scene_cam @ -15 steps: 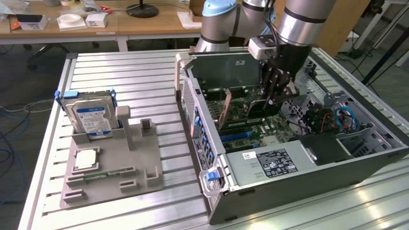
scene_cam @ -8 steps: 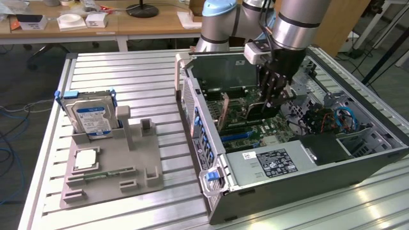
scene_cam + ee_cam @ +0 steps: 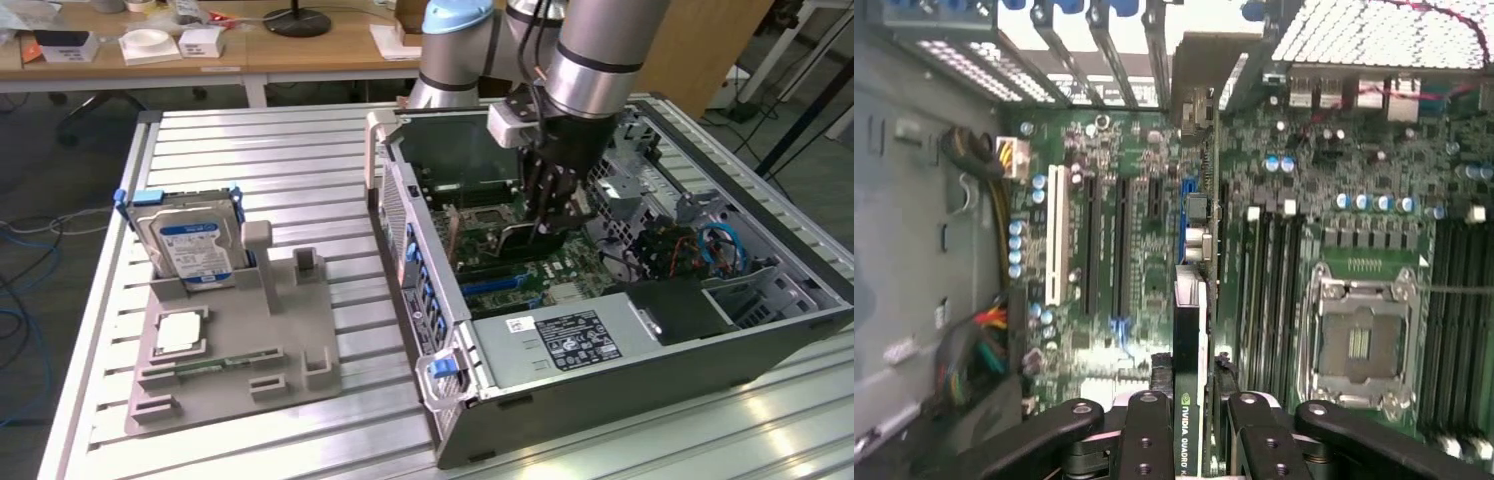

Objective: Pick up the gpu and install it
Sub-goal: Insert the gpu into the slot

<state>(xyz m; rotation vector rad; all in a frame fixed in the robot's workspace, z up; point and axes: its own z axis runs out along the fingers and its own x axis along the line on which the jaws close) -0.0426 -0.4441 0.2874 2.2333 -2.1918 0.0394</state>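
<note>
The gpu [image 3: 1192, 300], a thin dark card with a silvery bracket at its far end, appears edge-on in the wrist view. It stands upright over the motherboard [image 3: 1154, 170], between the black expansion slots [image 3: 1121, 245] and the memory slots [image 3: 1269, 290]. My gripper [image 3: 1194, 440] is shut on its near end, with one black finger [image 3: 1146, 435] on each side. In the exterior view the gripper [image 3: 550, 215] reaches down into the open computer case [image 3: 601, 340], holding the gpu [image 3: 497, 238] low above the board. Whether the card's edge touches a slot I cannot tell.
A grey fixture [image 3: 240, 350] on the exterior view's left of the slatted aluminium table [image 3: 267, 150] holds a silver hard drive [image 3: 194, 245], a square chip [image 3: 178, 332] and a narrow memory stick [image 3: 220, 362]. An empty processor socket [image 3: 1359, 335], cable bundles [image 3: 979, 350] and the case walls surround the card.
</note>
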